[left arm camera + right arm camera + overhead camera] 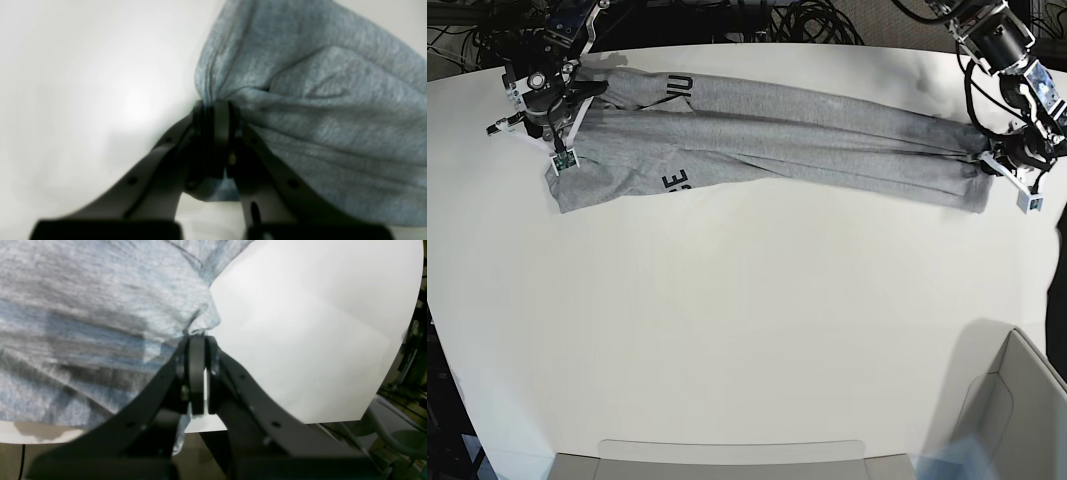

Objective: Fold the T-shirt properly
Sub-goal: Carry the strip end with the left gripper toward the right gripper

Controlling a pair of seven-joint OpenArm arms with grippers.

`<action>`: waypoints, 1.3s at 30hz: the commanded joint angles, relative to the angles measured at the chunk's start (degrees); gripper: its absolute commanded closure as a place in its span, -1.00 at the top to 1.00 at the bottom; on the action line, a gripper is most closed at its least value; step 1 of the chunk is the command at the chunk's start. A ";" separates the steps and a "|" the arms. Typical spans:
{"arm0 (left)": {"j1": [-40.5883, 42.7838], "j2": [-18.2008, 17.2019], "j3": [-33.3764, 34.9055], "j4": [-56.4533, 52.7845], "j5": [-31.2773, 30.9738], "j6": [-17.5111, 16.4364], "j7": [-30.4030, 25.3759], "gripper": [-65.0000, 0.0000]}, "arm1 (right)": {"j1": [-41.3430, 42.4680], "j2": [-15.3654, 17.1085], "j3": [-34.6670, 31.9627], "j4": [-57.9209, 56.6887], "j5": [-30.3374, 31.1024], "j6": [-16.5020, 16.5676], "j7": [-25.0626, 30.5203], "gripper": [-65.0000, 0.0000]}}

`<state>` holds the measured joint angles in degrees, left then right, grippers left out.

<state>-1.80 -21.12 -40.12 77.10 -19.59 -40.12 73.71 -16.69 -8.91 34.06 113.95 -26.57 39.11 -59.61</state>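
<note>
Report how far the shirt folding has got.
Done: the T-shirt is already folded lengthwise into a long narrow band across the far side of the table, with bits of black lettering showing.

In hand: the left gripper pinches one end and the right gripper pinches the other; both are shut on cloth in the wrist views.

Left: the band is at full length, so the crosswise folds are not yet made.

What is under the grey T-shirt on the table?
Under the T-shirt only the white table shows around it. Part of its black lettering peeks out; the rest is folded under, and anything beneath is covered.
</note>
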 commanded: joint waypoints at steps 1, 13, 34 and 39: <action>0.88 -0.99 -0.45 4.53 0.30 0.12 0.09 -1.00 | 0.29 0.51 0.27 0.99 -1.61 0.89 -0.56 -1.00; 3.17 8.07 0.43 34.50 0.30 0.12 6.29 -1.00 | 0.20 0.51 -2.99 0.91 -1.61 0.89 -0.82 -1.00; 12.22 18.71 18.98 40.13 0.12 0.12 6.29 -1.00 | 0.29 0.51 -4.57 0.91 -1.70 0.89 -0.82 -1.00; 12.13 22.22 23.02 40.13 0.12 0.12 6.29 -1.00 | 0.29 0.51 -4.57 0.91 -1.70 0.89 -0.82 -1.00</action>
<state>10.92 1.17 -17.17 116.18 -19.00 -40.07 80.86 -16.69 -8.75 29.56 113.95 -27.90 39.11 -60.47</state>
